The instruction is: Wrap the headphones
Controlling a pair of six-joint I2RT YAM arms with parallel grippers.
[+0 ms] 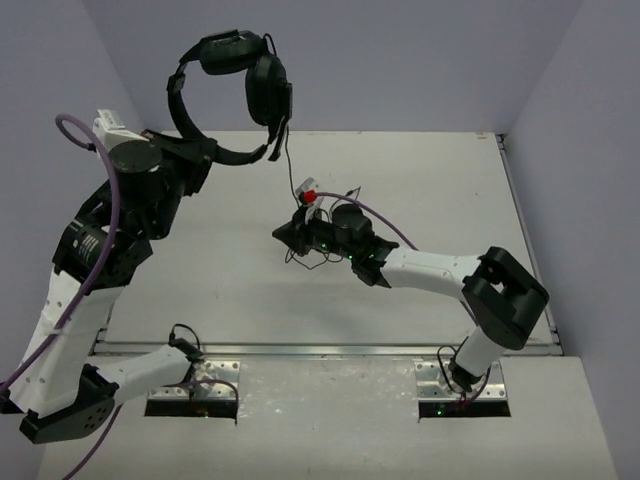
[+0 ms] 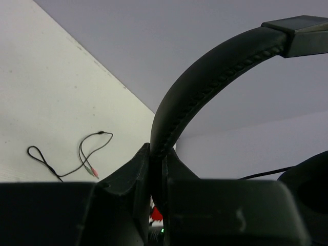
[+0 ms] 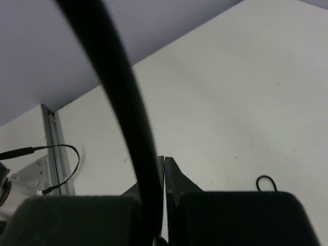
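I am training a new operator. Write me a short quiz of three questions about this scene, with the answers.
1. True or false: the left claw grips the headphones by an earcup.
2. Which one pinches the cable low over the table? A: the left claw. B: the right claw.
3. Fill in: the plug end of the cable lies on the ____.

Key: 1 false, it grips the headband; 2 B; 3 table.

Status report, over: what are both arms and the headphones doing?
Left fingers shut on headband, headphones aloft. Right fingers shut on cable hanging from earcup. Loose cable end on table; nothing seen in the way.
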